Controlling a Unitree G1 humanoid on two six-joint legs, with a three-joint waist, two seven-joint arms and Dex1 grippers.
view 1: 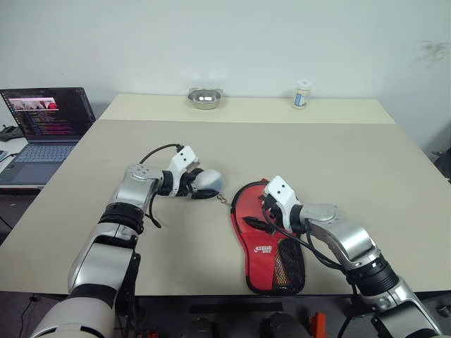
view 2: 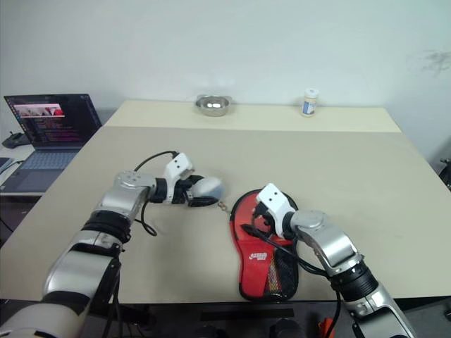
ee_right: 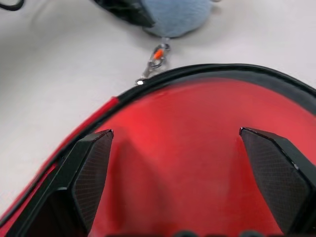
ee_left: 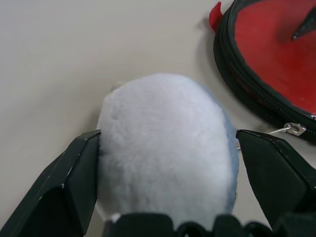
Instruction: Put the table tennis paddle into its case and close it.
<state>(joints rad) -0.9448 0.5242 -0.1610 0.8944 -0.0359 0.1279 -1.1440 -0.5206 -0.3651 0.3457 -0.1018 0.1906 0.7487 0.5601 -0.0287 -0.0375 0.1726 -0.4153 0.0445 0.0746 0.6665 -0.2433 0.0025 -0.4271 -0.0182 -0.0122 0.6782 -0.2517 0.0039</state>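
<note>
Near the front edge of the surface (view 1: 366, 162) lies the case (view 1: 264, 243), red side up with its white logo and black mesh pocket toward the robot, its round end pointing away. The right claw (ee_right: 175, 173) hangs spread wide just above that round end, grasping nothing; in its wrist view the red fabric fills the gap between the two fingers (ee_right: 89, 173), and whether they touch the fabric cannot be told. The zipper looks drawn round the rim, with its metal pull (ee_left: 295, 129) lying at the edge, though how fully it is shut cannot be judged. A clip (ee_right: 157, 55) leads from the rim to a fluffy pale ball (view 1: 208, 181) resting on the surface just beside the case. The left claw (ee_left: 168, 177) brackets this ball with both fingers spread to either side; both press against the fluff, so it reads as held rather than released. No paddle can be seen apart from the case, so it is probably already inside, and the task seems close to done, with perhaps a last stretch of zip to pull by the ball. Farther back stand a metal bowl (view 1: 205, 98) and a small bottle (view 1: 301, 94); a laptop (view 1: 46, 123) sits off to the left.
</note>
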